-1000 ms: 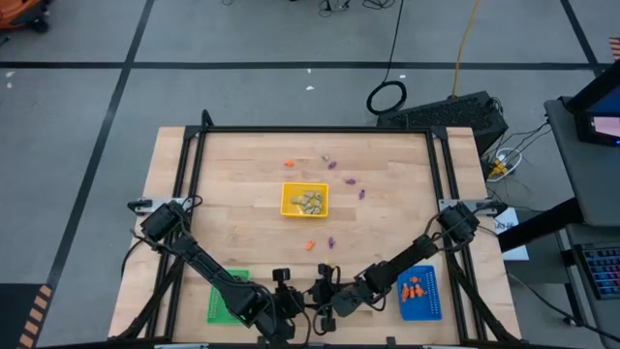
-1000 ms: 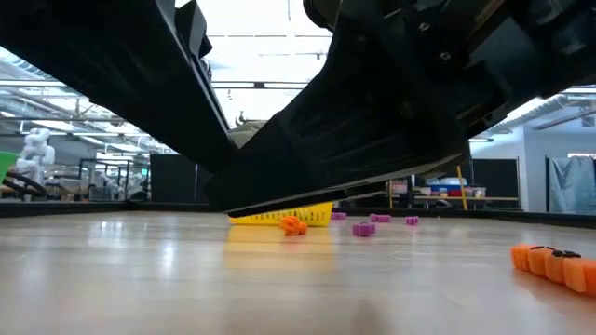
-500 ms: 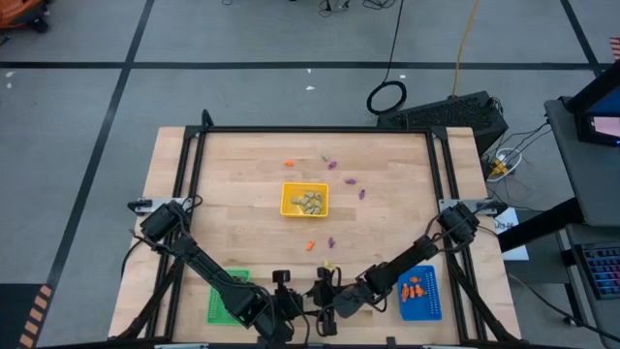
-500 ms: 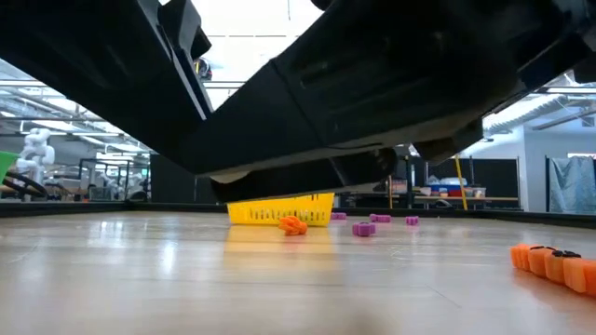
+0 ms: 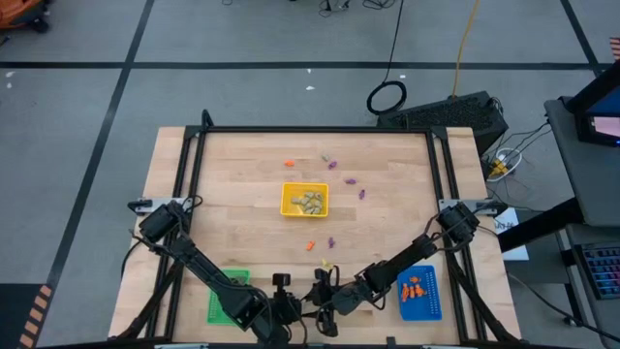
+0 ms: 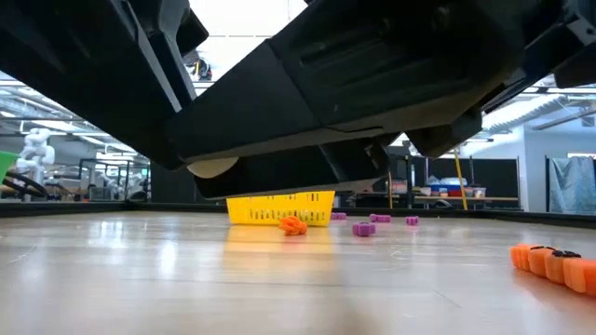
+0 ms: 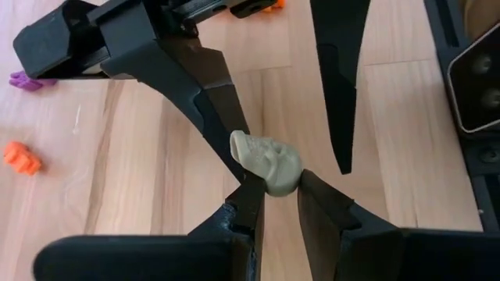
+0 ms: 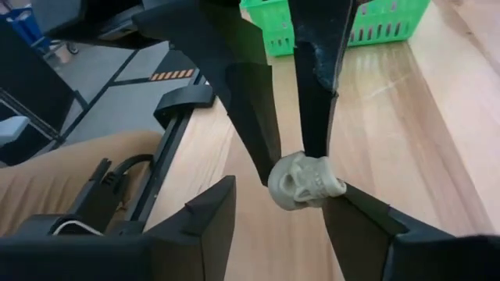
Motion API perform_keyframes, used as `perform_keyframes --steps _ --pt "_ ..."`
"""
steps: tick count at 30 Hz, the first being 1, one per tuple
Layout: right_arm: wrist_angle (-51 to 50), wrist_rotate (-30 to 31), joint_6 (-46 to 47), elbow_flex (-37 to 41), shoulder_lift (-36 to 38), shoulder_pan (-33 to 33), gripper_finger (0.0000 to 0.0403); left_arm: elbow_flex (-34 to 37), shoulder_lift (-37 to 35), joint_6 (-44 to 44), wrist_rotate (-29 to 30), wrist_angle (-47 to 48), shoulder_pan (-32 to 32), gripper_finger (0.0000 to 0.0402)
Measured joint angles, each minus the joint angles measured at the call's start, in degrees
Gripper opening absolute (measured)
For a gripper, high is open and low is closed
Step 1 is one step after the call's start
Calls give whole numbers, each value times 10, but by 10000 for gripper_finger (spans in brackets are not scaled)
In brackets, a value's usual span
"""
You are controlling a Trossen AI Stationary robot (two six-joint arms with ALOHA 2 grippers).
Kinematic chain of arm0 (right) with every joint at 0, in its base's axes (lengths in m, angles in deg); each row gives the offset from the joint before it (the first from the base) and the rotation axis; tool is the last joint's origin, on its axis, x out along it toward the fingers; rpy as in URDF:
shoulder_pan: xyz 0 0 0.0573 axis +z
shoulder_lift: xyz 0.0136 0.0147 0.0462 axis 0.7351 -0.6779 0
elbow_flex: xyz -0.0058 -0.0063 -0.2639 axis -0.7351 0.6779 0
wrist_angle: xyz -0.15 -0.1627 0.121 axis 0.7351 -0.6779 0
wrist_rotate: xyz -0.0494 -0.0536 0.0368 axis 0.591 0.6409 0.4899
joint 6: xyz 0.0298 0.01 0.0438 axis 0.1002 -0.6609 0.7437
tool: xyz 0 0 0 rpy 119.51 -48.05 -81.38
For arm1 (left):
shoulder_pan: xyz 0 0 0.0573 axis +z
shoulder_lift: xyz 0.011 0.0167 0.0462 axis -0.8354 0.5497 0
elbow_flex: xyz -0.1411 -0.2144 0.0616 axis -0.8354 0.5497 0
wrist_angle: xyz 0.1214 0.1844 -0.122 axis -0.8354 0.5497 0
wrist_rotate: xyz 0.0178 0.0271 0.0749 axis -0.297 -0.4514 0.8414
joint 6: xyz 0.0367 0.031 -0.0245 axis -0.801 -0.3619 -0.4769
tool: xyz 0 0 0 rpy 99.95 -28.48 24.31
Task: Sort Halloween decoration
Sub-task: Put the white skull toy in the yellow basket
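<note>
The pale wooden counter (image 5: 252, 194) stands on grey floor marked with dark tape lines, a hall with workstations beyond it. Near its front edge, the left tool (image 7: 275, 204) pinches a small beige skull trinket (image 7: 268, 162), while the right tool (image 8: 273, 204) sits spread around it. A yellow tray (image 5: 304, 200) holds the centre; the green tray (image 5: 220, 302) and blue tray (image 5: 419, 294) flank the front corners, leaving bare wood between.

Robot lab, taped floor (image 5: 116, 97), distant workbenches (image 6: 447, 197)
</note>
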Motion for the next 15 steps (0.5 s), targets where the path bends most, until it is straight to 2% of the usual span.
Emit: perform_keyframes --steps 8,15 --pt "4 -57 37 -1 0 -5 171 0 1 -15 -8 0 -6 62" --pt "15 -57 86 -1 0 -13 171 0 1 -15 -6 2 -6 62"
